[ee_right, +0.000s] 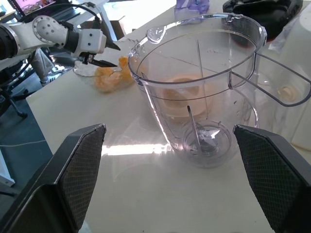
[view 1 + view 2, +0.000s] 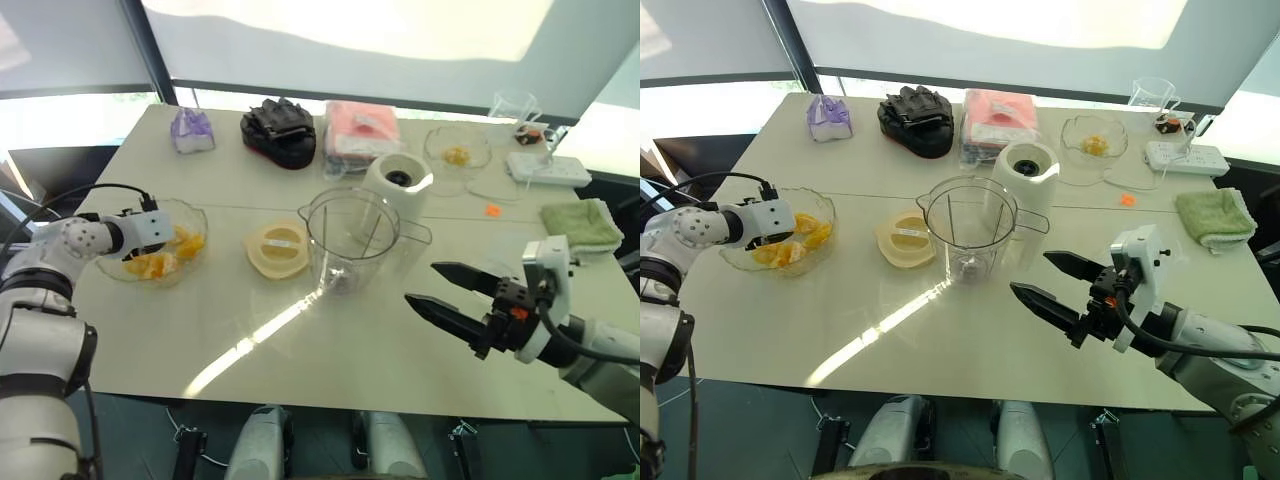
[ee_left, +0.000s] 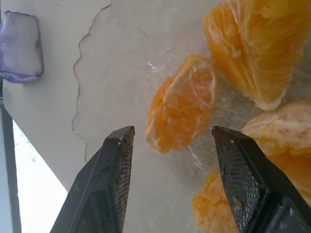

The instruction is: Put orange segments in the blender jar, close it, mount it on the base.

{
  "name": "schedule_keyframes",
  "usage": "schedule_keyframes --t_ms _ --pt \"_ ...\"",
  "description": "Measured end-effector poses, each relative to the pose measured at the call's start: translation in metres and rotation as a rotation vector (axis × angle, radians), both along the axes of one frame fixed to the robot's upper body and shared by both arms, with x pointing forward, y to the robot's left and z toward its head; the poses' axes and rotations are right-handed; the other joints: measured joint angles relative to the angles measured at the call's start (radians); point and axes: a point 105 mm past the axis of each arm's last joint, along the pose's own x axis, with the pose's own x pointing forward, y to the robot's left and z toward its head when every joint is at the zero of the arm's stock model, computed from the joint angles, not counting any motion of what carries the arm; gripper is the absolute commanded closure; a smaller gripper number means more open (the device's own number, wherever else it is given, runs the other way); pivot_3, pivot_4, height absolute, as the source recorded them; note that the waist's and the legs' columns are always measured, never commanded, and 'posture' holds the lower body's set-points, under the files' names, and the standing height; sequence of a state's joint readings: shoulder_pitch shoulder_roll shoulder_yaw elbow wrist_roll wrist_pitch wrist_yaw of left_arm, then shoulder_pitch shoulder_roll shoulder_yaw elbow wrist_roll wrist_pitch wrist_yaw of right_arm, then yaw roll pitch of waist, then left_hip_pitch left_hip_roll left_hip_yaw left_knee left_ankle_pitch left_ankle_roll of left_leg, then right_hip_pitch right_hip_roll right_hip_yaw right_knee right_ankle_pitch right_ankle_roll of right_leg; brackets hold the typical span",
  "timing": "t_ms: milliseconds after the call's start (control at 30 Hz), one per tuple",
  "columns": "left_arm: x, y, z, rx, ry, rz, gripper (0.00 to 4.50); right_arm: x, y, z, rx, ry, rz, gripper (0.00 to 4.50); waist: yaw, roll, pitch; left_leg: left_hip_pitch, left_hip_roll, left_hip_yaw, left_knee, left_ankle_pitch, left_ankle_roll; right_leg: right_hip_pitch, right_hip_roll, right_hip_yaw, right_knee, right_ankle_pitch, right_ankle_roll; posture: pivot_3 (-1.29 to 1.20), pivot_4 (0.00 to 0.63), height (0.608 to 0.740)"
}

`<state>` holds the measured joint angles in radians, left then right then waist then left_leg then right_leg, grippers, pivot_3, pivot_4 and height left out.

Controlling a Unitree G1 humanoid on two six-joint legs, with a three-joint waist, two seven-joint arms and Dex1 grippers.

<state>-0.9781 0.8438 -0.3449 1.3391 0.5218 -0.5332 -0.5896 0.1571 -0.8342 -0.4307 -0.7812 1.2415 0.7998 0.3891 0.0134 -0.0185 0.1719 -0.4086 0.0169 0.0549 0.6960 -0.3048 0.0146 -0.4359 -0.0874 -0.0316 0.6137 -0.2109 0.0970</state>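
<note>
Reaching: left end effector [image 3: 170, 145] points down into the glass bowl [image 2: 196, 222] at the left side of the tabletop [image 2: 300, 350], its two black fingers spread apart and grasping nothing.
Orange segments: orange segments [image 2: 160, 258] lie piled in that bowl; in the left wrist view one segment [image 3: 182, 109] sits between the spread fingertips, not pinched, with more wedges just beside it.
Right end effector: right end effector [image 2: 1048, 279] hangs above the right part of the tabletop, fingers wide apart and empty, pointing toward the blender jar.
Blender jar: blender jar [image 2: 348, 240] stands upright near the middle of the tabletop, open at the top, handle toward the robot's right, blades [image 1: 204, 141] visible at its bottom, no fruit inside.
Base: base [image 2: 398, 182] stands just behind the jar, dark socket facing up, nothing mounted on it.
Lid: flat round cream lid [image 2: 277, 249] lies on the tabletop between the bowl and the jar, just beside the jar.
Far edge: purple packet [image 2: 192, 131], black glove-like object [image 2: 279, 131] and pink packet [image 2: 359, 131] sit in a row along the far side.
Right far corner: second glass bowl [image 2: 458, 148] with a small yellow bit, a small clear cup [image 2: 515, 108], a white power strip [image 2: 548, 168] and a green cloth [image 2: 582, 222].
Stray bit: small orange piece [image 2: 492, 210] lies on the tabletop near the second bowl.
</note>
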Motion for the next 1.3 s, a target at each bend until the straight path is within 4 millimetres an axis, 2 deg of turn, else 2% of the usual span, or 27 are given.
schedule_keyframes --t_ms 200,600,700,800,833,1133,1300 --pt "0.004 -0.003 -0.012 0.011 0.019 0.046 1.85 0.003 0.0 0.0 -0.006 -0.002 -0.021 0.07 0.0 0.0 0.0 0.0 0.0 0.0 0.0 0.0 0.0 0.0 0.0 0.0 0.0 0.0 0.0 0.0 0.15 0.74" --pt "0.017 -0.015 -0.018 0.029 0.012 0.115 1.85 0.003 0.0 0.004 -0.034 -0.003 -0.017 0.07 0.0 -0.001 0.0 0.0 0.0 -0.001 0.002 0.0 0.0 0.001 0.0 0.0 0.0 0.001 0.002 0.0 0.15 0.74" --pt "0.018 -0.017 -0.021 0.035 0.016 0.122 2.71 0.003 -0.003 0.005 -0.034 -0.002 -0.028 0.0 0.0 -0.001 0.0 0.0 0.0 -0.001 0.002 0.0 0.0 0.002 0.0 0.0 0.001 0.001 0.002 0.0 0.15 0.74" --pt "0.019 -0.023 -0.027 0.036 0.026 0.119 4.3 0.001 -0.006 0.003 -0.042 0.009 -0.036 0.0 0.001 -0.001 0.0 0.0 0.0 -0.001 0.002 0.0 0.0 0.002 0.0 0.0 0.001 0.001 0.002 0.0 0.15 0.74" --pt "0.019 -0.024 -0.028 0.036 0.026 0.118 4.49 0.001 -0.007 0.002 -0.048 0.012 -0.038 0.0 0.002 -0.001 0.0 0.0 0.0 -0.001 0.002 0.0 0.0 0.002 0.0 0.0 0.001 0.001 0.002 0.0 0.15 0.74" --pt "0.02 -0.027 -0.033 0.034 0.006 0.123 4.49 0.001 -0.01 0.009 -0.075 -0.007 -0.023 0.0 0.001 -0.001 -0.001 0.0 0.0 -0.001 0.002 0.0 0.0 0.002 0.0 0.0 0.001 0.001 0.002 0.0 0.15 0.74" --pt "0.02 -0.021 -0.028 0.042 -0.013 0.132 4.49 0.003 -0.01 0.011 -0.08 -0.02 -0.015 0.0 0.001 -0.002 0.0 0.0 0.0 -0.001 0.002 0.0 0.0 0.002 0.0 0.0 0.001 0.001 0.002 0.0 0.15 0.74"
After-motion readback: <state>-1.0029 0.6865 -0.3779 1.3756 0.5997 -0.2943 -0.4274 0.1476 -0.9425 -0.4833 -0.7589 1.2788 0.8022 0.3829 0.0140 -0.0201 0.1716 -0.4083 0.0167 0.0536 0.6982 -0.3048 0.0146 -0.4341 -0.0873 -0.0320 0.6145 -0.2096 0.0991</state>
